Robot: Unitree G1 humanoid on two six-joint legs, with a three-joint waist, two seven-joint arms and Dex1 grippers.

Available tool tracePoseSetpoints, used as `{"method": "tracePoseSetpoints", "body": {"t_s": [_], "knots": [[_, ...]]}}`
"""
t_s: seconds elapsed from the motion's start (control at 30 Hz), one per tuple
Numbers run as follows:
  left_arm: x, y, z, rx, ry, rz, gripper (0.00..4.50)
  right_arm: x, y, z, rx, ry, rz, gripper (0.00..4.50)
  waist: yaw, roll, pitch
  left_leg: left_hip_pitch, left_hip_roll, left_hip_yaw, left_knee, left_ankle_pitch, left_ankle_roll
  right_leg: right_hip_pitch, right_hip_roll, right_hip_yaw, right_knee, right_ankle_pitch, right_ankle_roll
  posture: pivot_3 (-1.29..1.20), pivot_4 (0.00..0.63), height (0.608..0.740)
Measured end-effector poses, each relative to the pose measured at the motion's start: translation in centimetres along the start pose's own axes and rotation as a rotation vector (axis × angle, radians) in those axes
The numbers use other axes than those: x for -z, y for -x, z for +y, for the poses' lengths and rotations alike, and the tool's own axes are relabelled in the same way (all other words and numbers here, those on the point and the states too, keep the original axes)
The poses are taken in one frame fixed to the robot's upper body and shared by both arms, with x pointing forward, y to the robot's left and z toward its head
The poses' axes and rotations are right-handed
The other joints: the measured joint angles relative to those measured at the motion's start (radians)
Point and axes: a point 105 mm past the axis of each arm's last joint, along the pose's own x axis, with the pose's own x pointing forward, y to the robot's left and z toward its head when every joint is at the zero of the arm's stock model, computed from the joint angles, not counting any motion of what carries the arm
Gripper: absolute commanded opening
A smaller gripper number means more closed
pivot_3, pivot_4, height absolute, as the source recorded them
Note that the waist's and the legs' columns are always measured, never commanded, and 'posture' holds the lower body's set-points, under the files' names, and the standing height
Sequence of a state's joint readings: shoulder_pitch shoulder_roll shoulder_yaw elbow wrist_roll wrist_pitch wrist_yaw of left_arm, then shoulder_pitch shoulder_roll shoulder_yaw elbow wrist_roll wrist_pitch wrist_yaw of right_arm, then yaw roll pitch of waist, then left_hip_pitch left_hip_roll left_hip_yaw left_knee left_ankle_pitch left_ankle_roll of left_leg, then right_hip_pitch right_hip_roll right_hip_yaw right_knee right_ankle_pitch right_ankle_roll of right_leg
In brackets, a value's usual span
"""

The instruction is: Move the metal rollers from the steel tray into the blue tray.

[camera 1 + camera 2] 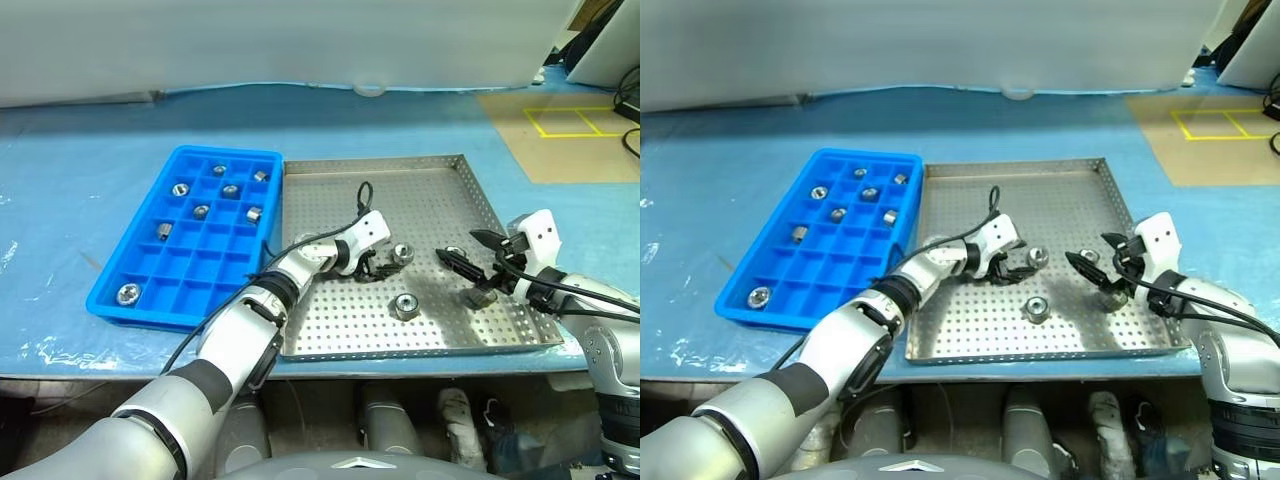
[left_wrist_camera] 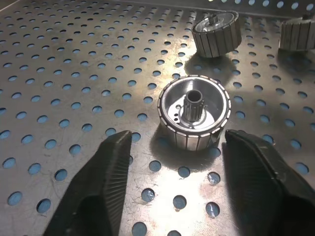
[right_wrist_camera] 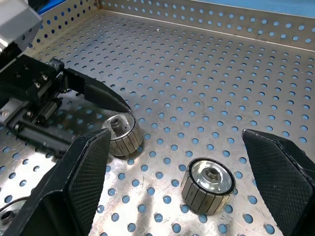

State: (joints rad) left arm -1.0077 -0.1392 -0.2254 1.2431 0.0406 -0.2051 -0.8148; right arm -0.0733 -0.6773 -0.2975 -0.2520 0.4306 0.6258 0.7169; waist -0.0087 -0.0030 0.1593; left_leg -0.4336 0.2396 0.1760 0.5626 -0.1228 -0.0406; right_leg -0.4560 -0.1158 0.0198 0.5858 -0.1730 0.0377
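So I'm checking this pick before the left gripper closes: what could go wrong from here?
1. The roller lies just ahead of the left gripper, not yet between its fingers; closing now could nudge it away instead of gripping it.
2. The right gripper hangs open nearby over the steel tray, beside other rollers; the arms could crowd each other.

Steel tray beside the blue tray on a blue-covered table; left pincer low over the perforated floor at one metal roller; another roller nearby; right pincer spread wide; eight rollers in blue compartments.
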Motion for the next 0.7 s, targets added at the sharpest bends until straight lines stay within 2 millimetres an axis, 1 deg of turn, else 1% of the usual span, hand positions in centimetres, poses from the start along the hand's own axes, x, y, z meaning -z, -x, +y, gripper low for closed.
{"method": "tracePoseSetpoints", "body": {"t_s": [0.1,0.23,0.4,0.5,0.63,0.67,0.7], "knots": [[-0.1,0.2,-0.1,0.026,0.064,-0.026,1.41,0.1,-0.3,0.2,-0.008,0.009,0.002,4.50,-0.002,0.000,0.000,0.000,0.000,0.000,0.000,0.000,0.000,0.000,0.000,0.000,0.000,0.000,0.000,-0.40,0.150,0.740],[-0.3,0.3,-0.5,0.069,0.077,-0.036,0.02,0.0,-0.9,0.7,-0.031,0.024,0.005,4.50,-0.002,0.000,0.000,0.000,0.000,0.000,0.000,0.000,0.000,0.000,0.000,0.000,0.000,0.001,-0.001,-0.38,0.150,0.740],[-0.9,0.3,-0.7,0.095,0.060,-0.054,0.02,0.3,-1.3,1.0,-0.043,0.025,0.014,4.50,-0.001,0.000,0.000,-0.001,0.000,0.000,0.000,0.000,0.001,0.000,0.000,0.000,-0.001,0.003,-0.005,-0.38,0.150,0.740],[-1.8,0.4,-0.6,0.102,0.050,-0.092,0.61,0.3,-1.4,0.8,-0.038,0.024,0.013,4.50,-0.002,0.000,0.000,-0.002,0.000,0.000,0.000,-0.001,0.001,-0.001,-0.001,0.000,-0.002,0.003,-0.006,-0.37,0.150,0.740],[-3.4,0.8,-0.7,0.131,0.035,-0.161,1.93,0.2,-1.6,0.8,-0.043,0.029,0.008,4.50,-0.001,0.000,0.000,-0.002,0.000,0.000,0.000,-0.001,0.002,-0.001,-0.001,-0.001,-0.002,0.004,-0.006,-0.35,0.150,0.740],[-3.7,0.9,-0.6,0.124,0.031,-0.168,2.31,0.2,-1.7,0.9,-0.046,0.032,0.005,4.50,-0.001,0.000,0.000,-0.002,0.000,0.001,0.000,-0.001,0.002,-0.001,-0.001,-0.001,-0.002,0.004,-0.006,-0.35,0.150,0.740],[-4.2,1.0,-0.4,0.117,0.021,-0.177,2.59,0.2,-1.8,0.8,-0.046,0.031,0.006,4.50,-0.001,0.000,0.000,-0.002,0.000,0.001,0.000,-0.001,0.002,-0.001,-0.001,-0.001,-0.002,0.004,-0.006,-0.35,0.150,0.740]]}}
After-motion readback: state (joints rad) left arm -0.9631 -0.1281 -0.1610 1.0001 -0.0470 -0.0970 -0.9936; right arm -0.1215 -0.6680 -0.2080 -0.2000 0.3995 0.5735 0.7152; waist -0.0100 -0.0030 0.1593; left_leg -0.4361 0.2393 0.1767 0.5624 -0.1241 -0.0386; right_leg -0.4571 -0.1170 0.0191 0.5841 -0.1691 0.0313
